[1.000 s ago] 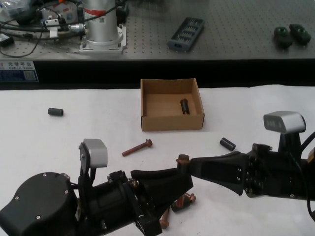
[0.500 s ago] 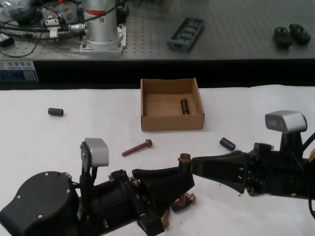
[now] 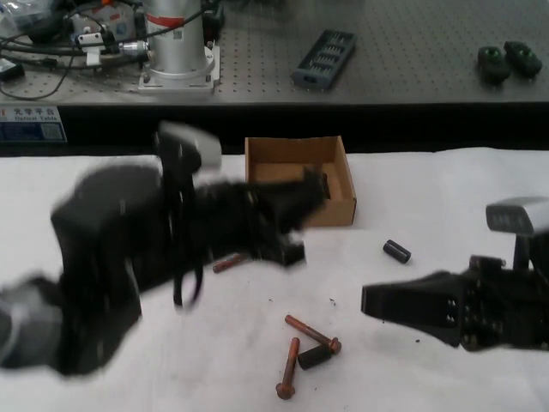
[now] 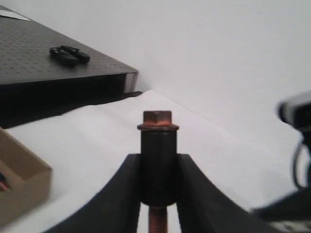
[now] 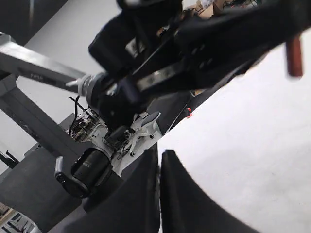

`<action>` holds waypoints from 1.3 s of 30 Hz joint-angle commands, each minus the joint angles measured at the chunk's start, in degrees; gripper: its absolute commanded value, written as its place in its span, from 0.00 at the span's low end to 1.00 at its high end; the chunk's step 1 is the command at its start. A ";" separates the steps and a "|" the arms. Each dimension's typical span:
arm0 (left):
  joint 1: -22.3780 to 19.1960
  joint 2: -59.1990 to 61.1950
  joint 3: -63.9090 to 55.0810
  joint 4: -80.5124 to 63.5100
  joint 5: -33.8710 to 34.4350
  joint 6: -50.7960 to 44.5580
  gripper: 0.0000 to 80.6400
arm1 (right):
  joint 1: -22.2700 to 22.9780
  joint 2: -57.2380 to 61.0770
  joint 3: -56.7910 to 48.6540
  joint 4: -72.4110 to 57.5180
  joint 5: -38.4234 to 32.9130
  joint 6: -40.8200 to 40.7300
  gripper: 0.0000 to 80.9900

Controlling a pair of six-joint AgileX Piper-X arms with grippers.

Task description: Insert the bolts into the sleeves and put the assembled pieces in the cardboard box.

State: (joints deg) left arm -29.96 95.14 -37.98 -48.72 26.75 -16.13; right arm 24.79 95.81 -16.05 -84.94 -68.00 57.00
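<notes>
- A white sheet (image 3: 446,197) is covering the bench.
- Behind it, a dark perforated table (image 3: 403,60) is carrying a metal column (image 3: 176,39), tangled cables (image 3: 43,43) and a black ribbed tray (image 3: 324,58).
- A plain white wall (image 4: 218,48) is closing off the far side.

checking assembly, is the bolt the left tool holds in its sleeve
In: the bolt shows its head above the sleeve, shank below.

Blurred left arm (image 3: 129,249) — perhaps over cardboard box (image 3: 341,210), loose bolts (image 3: 310,333) nearer
</notes>
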 commanded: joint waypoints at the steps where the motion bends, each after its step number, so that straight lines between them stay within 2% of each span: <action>1: 3.11 -0.37 -7.35 11.87 1.14 7.79 0.12 | 0.06 -0.26 1.36 -3.25 0.54 3.87 0.05; 6: 4.78 2.37 -12.18 15.37 1.83 12.52 0.12 | 0.91 -0.26 4.38 -3.42 0.54 3.28 0.05; 15: 4.99 15.60 -22.27 16.08 3.52 12.11 0.12 | 10.21 -2.58 4.96 -4.06 1.10 3.46 0.05; 21: 5.44 21.72 -31.27 25.61 3.52 16.81 0.12 | 13.81 -4.39 5.07 -4.06 1.90 3.46 0.05; 27: 6.94 25.37 -39.15 30.42 3.52 18.25 0.12 | 14.06 -4.38 5.08 -3.51 1.90 1.66 0.05; 29: 7.52 25.95 -40.91 31.54 3.40 18.25 0.12 | 13.80 -4.38 5.08 -1.50 3.86 -0.13 0.05; 39: 10.22 26.68 -43.44 37.60 1.86 24.09 0.12 | 12.33 -4.38 4.81 18.16 14.32 -16.75 0.05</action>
State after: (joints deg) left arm -20.81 121.65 -79.96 -13.59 28.89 3.58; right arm 37.60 92.26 -10.97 -72.09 -58.37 47.06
